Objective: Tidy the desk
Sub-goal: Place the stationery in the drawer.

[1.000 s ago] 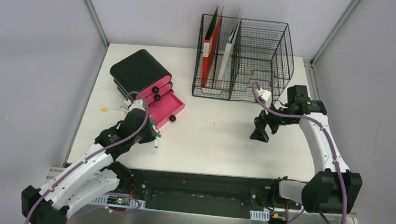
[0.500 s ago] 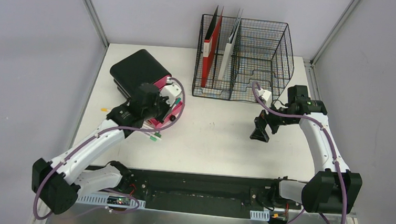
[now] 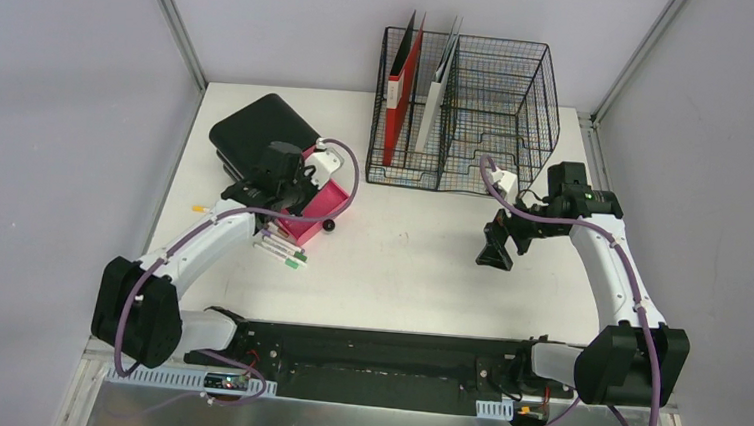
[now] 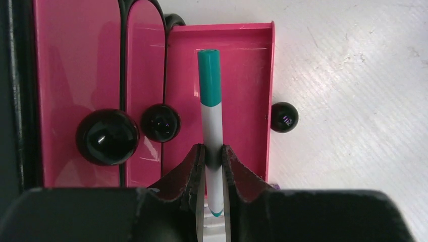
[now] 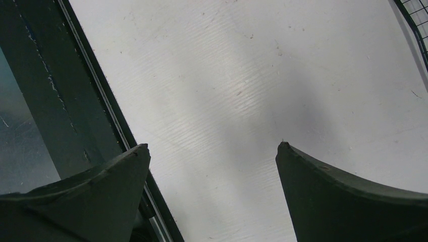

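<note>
Clasping marker, left pincer above desk.

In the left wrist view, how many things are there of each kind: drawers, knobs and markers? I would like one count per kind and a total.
Pink drawers: 3
Black knobs: 3
Green-capped marker: 1, held in the left tool
Total: 7

The left hand has moved forward, bringing its teal-capped white marker over the open pink plastic drawer.

It's a lab cell (grey walls, aluminium rails).
</note>
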